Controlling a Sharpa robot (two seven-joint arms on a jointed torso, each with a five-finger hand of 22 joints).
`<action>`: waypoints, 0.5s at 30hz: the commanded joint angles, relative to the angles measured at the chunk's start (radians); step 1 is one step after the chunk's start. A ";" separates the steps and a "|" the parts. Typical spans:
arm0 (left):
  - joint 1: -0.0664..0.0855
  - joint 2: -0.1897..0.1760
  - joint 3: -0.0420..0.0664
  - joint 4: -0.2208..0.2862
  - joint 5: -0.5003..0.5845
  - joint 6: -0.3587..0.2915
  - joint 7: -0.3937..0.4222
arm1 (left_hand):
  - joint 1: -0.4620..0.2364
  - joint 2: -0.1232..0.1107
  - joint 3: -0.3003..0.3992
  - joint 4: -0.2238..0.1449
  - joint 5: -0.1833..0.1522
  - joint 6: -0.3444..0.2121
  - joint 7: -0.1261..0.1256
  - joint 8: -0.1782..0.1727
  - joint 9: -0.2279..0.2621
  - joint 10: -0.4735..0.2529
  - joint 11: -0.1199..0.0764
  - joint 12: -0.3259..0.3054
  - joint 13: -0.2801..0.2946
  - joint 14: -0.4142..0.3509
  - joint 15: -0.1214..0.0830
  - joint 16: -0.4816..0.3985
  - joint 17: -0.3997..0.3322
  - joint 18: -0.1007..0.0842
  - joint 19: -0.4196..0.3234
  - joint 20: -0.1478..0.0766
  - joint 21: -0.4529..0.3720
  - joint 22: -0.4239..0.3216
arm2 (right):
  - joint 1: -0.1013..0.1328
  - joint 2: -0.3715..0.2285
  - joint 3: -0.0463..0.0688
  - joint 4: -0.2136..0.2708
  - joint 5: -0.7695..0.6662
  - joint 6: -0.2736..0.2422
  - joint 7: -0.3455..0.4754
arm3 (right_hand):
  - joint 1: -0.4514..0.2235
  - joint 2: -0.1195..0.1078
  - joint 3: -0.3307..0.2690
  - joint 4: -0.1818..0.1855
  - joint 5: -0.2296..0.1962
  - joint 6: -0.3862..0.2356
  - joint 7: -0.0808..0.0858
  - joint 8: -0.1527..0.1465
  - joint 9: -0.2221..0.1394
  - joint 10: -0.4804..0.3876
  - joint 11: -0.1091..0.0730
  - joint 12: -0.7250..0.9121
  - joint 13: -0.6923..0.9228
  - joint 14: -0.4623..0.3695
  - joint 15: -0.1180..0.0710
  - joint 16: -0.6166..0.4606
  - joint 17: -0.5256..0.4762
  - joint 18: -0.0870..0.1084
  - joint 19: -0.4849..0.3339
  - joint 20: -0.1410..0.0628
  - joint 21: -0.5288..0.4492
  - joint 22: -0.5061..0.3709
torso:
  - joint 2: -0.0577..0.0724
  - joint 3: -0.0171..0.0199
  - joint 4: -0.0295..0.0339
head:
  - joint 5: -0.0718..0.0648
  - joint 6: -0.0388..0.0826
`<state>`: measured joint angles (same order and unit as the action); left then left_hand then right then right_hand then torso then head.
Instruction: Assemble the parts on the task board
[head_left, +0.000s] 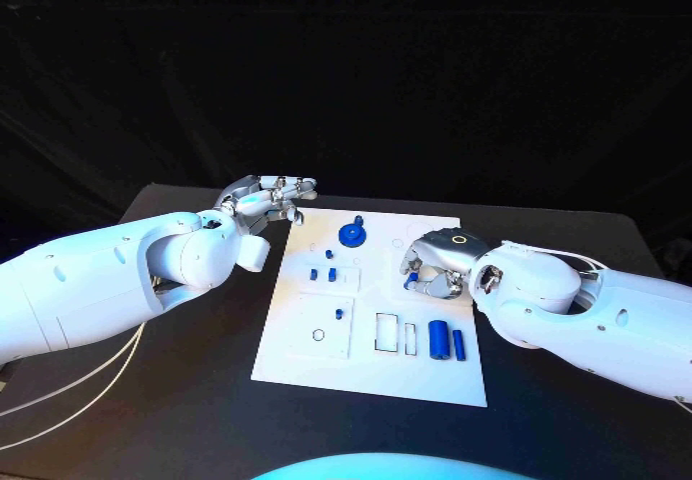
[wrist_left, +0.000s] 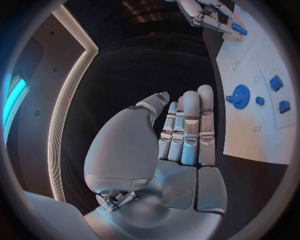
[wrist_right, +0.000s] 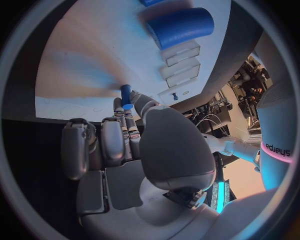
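Blue peg (wrist_right: 126, 96) in right robot hand (wrist_right: 128, 145)

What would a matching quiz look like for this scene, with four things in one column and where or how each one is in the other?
Things:
1. left robot hand
2. right robot hand
3. gear
4. cylinder

Places or states:
A. lies on the board's near part, toward the right
B. pinches a small blue peg
C. sits on the board's far part
D. holds nothing, over the table by the board's far left corner

Pairs: 1-D, 2-B, 3-C, 4-A
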<state>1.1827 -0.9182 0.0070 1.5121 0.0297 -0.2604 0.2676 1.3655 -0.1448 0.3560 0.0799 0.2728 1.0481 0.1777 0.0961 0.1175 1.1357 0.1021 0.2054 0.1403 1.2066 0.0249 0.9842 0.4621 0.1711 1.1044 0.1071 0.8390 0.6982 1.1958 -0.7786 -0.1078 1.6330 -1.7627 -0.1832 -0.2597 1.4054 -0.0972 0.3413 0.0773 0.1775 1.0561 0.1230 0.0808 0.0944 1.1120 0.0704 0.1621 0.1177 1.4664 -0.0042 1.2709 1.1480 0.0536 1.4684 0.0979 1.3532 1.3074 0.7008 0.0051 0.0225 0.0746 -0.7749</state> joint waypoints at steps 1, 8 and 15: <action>0.000 0.002 0.000 0.001 0.001 0.020 0.002 | 0.002 0.012 -0.006 -0.002 -0.002 -0.007 -0.001 -0.005 -0.001 -0.009 0.000 0.005 -0.001 -0.007 -0.003 -0.003 -0.001 0.013 0.000 0.004 -0.007 -0.001 | -0.001 -0.001 0.000 -0.001 -0.027 0.014 -0.018 | 0.004 0.000 0.007 -0.001 -0.006 0.010 -0.001 0.007 0.001 0.010 0.000 0.000 0.001 0.033 -0.008 0.005 0.000 -0.012 0.031 -0.006 0.007 0.197 | 0.000 -0.0003 -0.0003 | 0.000 0.000; 0.000 0.002 0.000 0.000 0.001 0.019 0.001 | 0.002 0.013 -0.006 -0.001 -0.002 -0.007 0.000 -0.004 -0.001 -0.010 0.000 0.005 -0.001 -0.007 -0.003 -0.004 -0.001 0.013 0.000 0.004 -0.007 -0.001 | -0.001 -0.004 0.000 0.000 -0.028 0.013 -0.016 | 0.008 0.003 0.020 -0.005 -0.007 0.034 0.000 0.016 0.007 0.027 -0.003 0.002 0.003 0.033 -0.010 0.007 0.000 -0.013 0.034 -0.008 0.013 0.200 | 0.000 0.0000 -0.0001 | 0.000 0.001; 0.000 0.002 0.000 -0.001 0.001 0.018 -0.001 | 0.001 0.014 -0.007 0.000 -0.002 -0.008 0.000 -0.004 -0.001 -0.010 0.001 0.005 -0.001 -0.007 -0.003 -0.004 -0.001 0.013 0.000 0.004 -0.008 -0.001 | -0.001 -0.007 0.000 0.003 -0.021 0.012 -0.012 | 0.002 -0.008 0.026 -0.008 -0.009 0.040 -0.001 0.013 0.008 0.047 -0.006 0.001 0.005 0.033 -0.013 0.007 -0.001 -0.015 0.037 -0.011 0.022 0.203 | 0.000 0.0001 -0.0002 | -0.001 0.000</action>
<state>1.1826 -0.9180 0.0067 1.5106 0.0297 -0.2594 0.2645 1.3695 -0.1409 0.3560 0.0799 0.2728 1.0481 0.1777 0.0961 0.1176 1.1323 0.1055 0.2054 0.1404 1.2066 0.0249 0.9842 0.4621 0.1711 1.1044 0.1071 0.8344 0.6982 1.1955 -0.7823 -0.1079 1.6373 -1.7699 -0.1822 -0.2615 1.4052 -0.0975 0.3632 0.0689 0.1695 1.0915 0.1233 0.0925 0.1027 1.1510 0.0626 0.1652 0.1211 1.4665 -0.0113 1.2755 1.1478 0.0535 1.4648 0.0944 1.3731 1.3081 0.7009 0.0051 0.0224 0.0736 -0.7751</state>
